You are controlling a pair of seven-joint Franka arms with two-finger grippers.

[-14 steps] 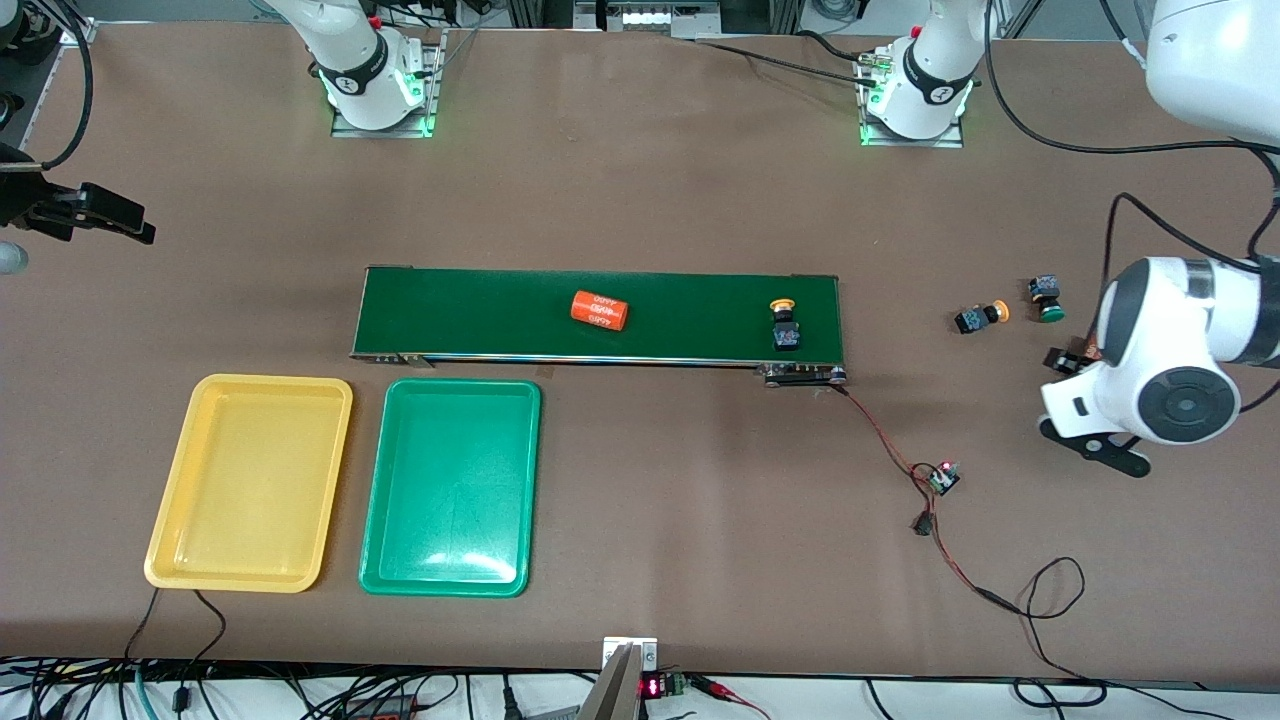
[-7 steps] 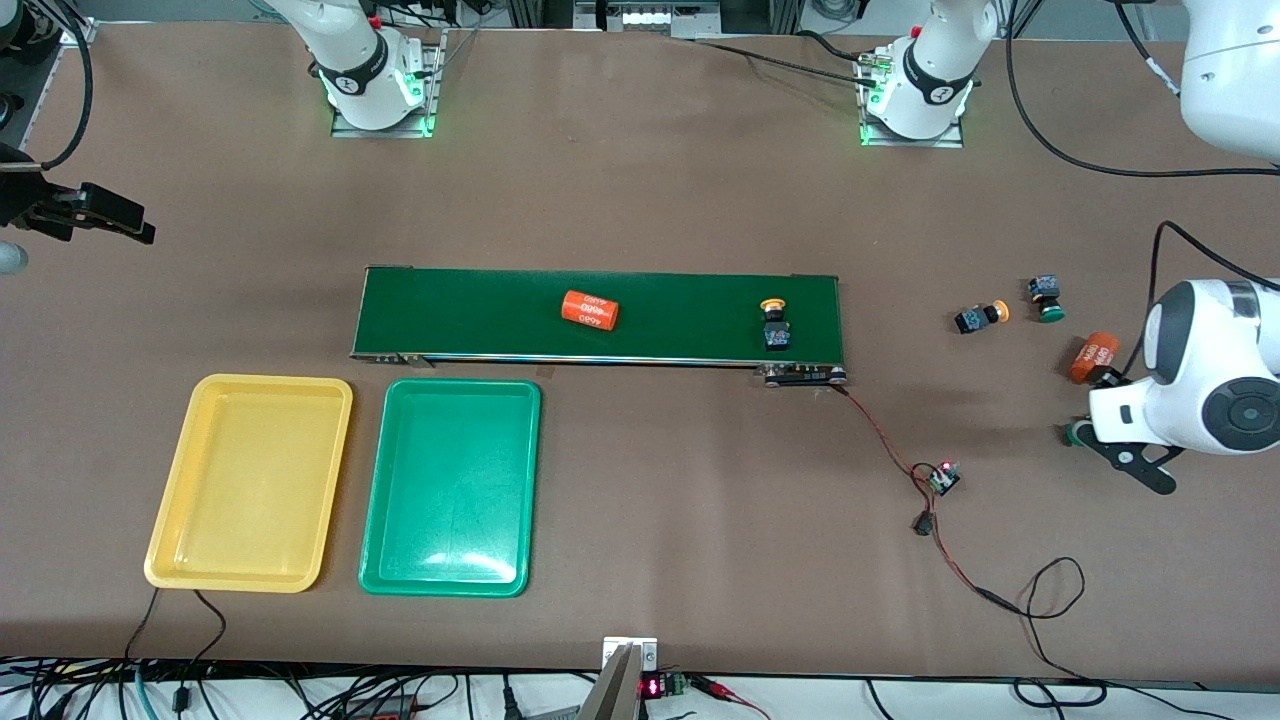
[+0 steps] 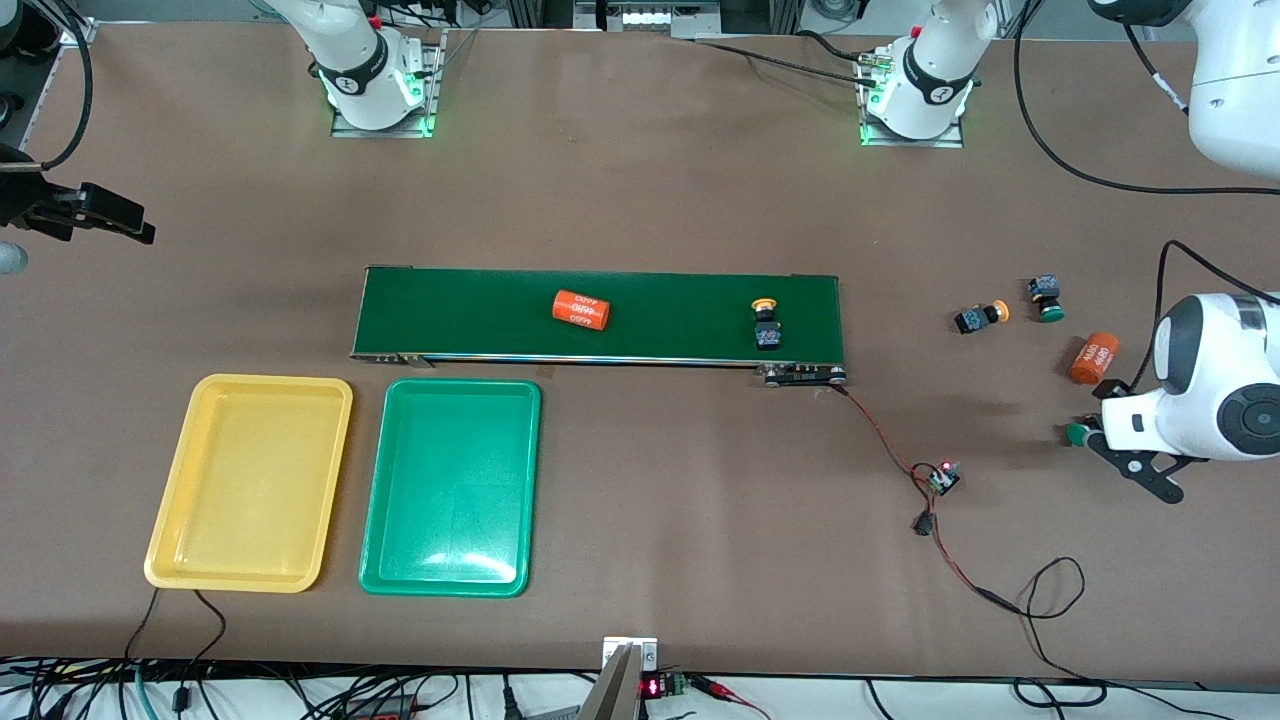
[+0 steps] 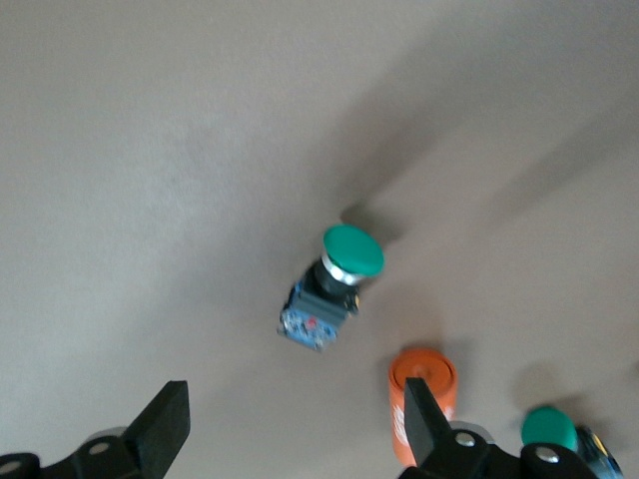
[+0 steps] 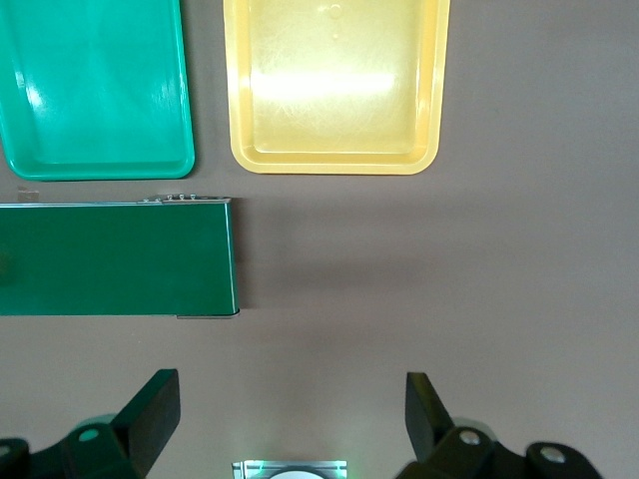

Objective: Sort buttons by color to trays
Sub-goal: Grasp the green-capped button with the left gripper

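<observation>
- left gripper (image 4: pixel 295 424): jaws wide apart, holding nothing, over green button (image 4: pixel 330 287) near table edge at left arm's end.
- right gripper (image 5: pixel 290 414): jaws wide apart, holding nothing, waiting over table (image 5: pixel 479 279).

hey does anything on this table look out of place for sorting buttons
Yes: two orange cylinders that aren't buttons. One lies on the conveyor belt; the other lies among the loose buttons at the left arm's end. Both trays, yellow and green, hold nothing yet.

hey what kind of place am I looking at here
Most likely a robotics lab test bench rather than a factory: two arm bases bolted to a brown table, a short conveyor belt with bare wiring, and sorting trays, a yellow tray and a green tray.
</observation>
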